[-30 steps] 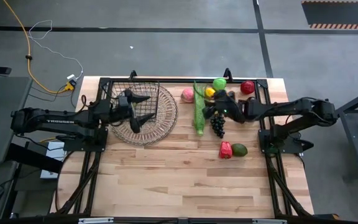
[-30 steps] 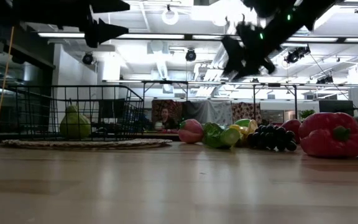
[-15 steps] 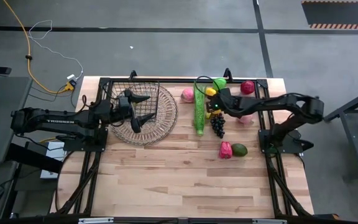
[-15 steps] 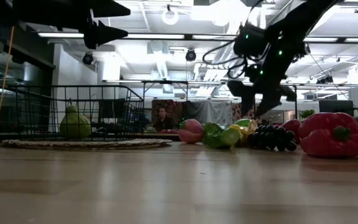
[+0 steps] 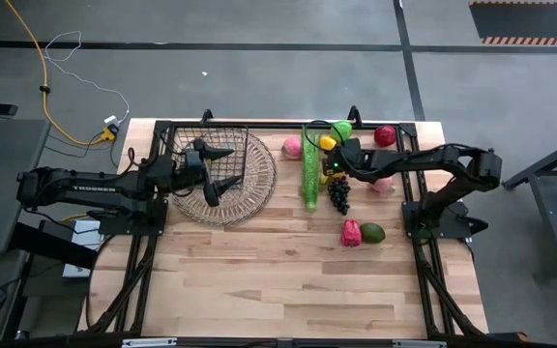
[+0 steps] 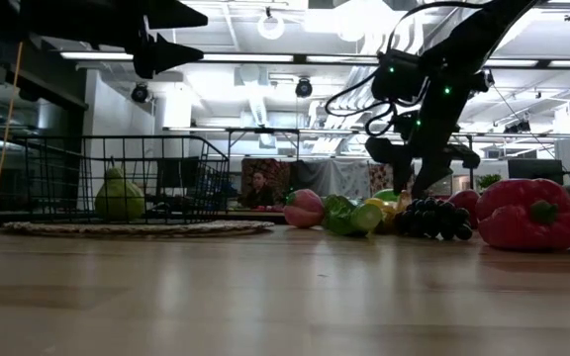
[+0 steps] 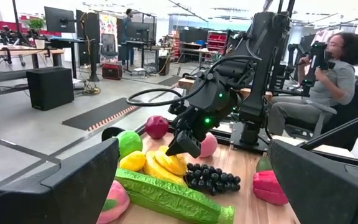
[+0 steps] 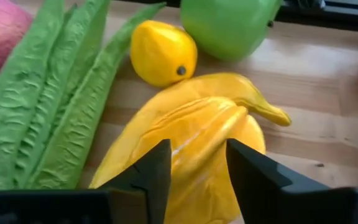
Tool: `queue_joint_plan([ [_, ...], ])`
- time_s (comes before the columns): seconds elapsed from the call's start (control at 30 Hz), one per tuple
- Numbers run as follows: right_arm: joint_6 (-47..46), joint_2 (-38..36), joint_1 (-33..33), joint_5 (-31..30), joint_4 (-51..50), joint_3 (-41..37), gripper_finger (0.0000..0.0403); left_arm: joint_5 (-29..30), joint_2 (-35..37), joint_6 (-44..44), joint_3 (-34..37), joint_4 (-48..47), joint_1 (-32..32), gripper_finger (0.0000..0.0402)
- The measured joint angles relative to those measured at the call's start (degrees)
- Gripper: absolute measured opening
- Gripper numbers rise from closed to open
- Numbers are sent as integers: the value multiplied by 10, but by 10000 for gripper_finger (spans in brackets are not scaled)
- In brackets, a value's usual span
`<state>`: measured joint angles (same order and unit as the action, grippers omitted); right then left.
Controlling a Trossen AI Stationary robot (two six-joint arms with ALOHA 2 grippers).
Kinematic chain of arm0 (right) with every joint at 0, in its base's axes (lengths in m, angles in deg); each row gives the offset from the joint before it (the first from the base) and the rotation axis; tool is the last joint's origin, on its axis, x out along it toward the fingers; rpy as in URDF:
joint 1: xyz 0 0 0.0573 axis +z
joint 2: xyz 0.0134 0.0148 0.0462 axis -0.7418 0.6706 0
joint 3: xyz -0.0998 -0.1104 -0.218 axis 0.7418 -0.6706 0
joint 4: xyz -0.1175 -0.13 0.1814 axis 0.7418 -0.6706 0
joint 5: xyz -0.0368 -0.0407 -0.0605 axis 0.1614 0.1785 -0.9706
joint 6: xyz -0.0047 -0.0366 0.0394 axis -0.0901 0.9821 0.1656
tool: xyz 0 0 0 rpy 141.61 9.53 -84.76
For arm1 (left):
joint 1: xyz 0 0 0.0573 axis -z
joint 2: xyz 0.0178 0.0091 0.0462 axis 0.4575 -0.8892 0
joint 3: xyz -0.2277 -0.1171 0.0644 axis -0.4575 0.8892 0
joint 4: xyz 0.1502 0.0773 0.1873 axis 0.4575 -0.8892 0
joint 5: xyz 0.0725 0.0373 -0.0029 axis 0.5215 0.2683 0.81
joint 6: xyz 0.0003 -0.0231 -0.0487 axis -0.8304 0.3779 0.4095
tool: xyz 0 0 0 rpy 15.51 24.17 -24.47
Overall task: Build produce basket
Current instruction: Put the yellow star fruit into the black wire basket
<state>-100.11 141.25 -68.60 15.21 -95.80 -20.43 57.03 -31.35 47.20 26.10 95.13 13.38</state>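
The produce lies in a cluster at the table's far right. It holds yellow bananas (image 8: 191, 124), a lemon (image 8: 163, 53), a green apple (image 8: 229, 25), a long green stalk (image 5: 309, 174), purple grapes (image 5: 339, 193) and a pink peach (image 5: 291, 147). My right gripper (image 8: 197, 149) is open and low over the bananas, one finger on each side of the bunch. The black wire basket (image 5: 193, 145) stands on a round wicker tray (image 5: 259, 179) at far left, with a green pear (image 6: 119, 195) inside. My left gripper (image 5: 228, 166) hangs open above the basket. My right gripper comes down at the bananas slanting from above and from the table's right. Its fingers (image 8: 148, 177) straddle the bunch's middle (image 8: 197, 134). I cannot tell whether they touch it. The bananas lie on the table.
A red pepper (image 5: 351, 233) and an avocado (image 5: 372, 232) lie nearer, right of centre. A red apple (image 5: 385, 135) sits by the far right frame. Bare wood covers the table's near half (image 5: 278, 290). A seated person (image 7: 328, 74) shows beyond the table.
My right gripper has come down from high above the produce to just over the bananas, tipping its fingers downward. The produce and my left arm have stayed in place.
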Motion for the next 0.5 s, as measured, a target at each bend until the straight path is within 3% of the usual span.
queue_joint_plan([
  [0.5, -10, 0, -16, -1, -52, 0, 126, 0, 0, 0, 0, -4, 0, 399],
])
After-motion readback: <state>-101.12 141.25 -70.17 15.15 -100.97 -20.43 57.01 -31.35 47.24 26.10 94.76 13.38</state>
